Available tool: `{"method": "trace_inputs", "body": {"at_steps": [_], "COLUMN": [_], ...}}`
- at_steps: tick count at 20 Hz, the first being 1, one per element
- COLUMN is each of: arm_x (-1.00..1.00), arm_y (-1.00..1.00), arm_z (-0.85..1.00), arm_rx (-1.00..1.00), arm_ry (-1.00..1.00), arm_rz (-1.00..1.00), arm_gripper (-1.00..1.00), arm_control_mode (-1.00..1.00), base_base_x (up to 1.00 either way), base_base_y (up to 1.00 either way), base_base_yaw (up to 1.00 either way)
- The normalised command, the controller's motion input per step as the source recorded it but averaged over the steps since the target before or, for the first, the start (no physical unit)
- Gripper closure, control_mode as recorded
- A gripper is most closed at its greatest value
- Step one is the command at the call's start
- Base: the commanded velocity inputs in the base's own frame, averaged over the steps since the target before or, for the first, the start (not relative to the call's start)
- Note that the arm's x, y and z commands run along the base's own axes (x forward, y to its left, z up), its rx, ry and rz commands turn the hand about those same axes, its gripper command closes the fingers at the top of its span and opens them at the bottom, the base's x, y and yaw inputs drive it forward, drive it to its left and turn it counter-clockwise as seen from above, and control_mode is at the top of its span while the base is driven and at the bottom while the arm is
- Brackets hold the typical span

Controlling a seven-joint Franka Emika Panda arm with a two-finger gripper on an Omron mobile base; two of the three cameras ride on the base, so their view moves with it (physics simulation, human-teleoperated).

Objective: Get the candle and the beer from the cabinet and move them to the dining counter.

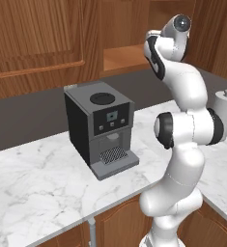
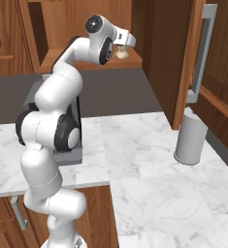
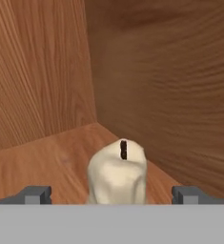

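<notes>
I count one candle [image 3: 117, 174] in front of me, a stubby cream lump with a short dark wick, standing upright on the wooden shelf [image 3: 46, 162] inside the cabinet [image 3: 170, 86], near the back corner where two wood walls meet. My hand [image 3: 112, 194] is spread wide, one dark fingertip [image 3: 36, 194] to either side of the candle, and neither tip is touching it. The candle's base is cut off by the bottom of the hand view, so I cannot tell how far the tips reach along its sides.

From the right base view I see the hand [image 2: 124, 44] reaching into the open cabinet [image 2: 115, 14], with the candle [image 2: 121, 54] a pale blob just under it; its outline is hard to make out there.

On the marble desk [image 1: 33, 188] I count one dark coffee machine [image 1: 101, 128]. One grey cylindrical canister [image 2: 190, 140] stands on the desk by the open cabinet door [image 2: 183, 58], which carries one long grey bar handle [image 2: 202, 53]. In the left base view the arm covers only a small part of that canister [image 1: 226, 108].
</notes>
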Motion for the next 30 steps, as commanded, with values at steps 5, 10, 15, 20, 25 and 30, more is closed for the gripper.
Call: {"method": "trace_inputs", "body": {"at_steps": [5, 10, 15, 20, 25, 30], "arm_x": [0.19, 0.18, 0.14, 0.14, 0.07, 0.00], "arm_y": [-0.01, -0.03, -0.05, -0.02, -0.01, -0.01], "arm_z": [0.00, -0.01, -0.01, -0.01, -0.07, -0.09], "arm_rx": [0.00, 0.00, 0.00, 0.00, 0.00, 0.00], "arm_ry": [0.00, 0.00, 0.00, 0.00, 0.00, 0.00], "arm_rz": [0.00, 0.00, 0.00, 0.00, 0.00, 0.00], "arm_gripper": [-1.00, -1.00, -1.00, -1.00, -1.00, -1.00], "arm_control_mode": [-1.00, -1.00, -1.00, -1.00, -1.00, -1.00], "base_base_x": [0.00, 0.00, 0.00, 0.00, 0.00, 0.00], "base_base_y": [0.00, 0.00, 0.00, 0.00, 0.00, 0.00], "base_base_yaw": [0.00, 0.00, 0.00, 0.00, 0.00, 0.00]}}
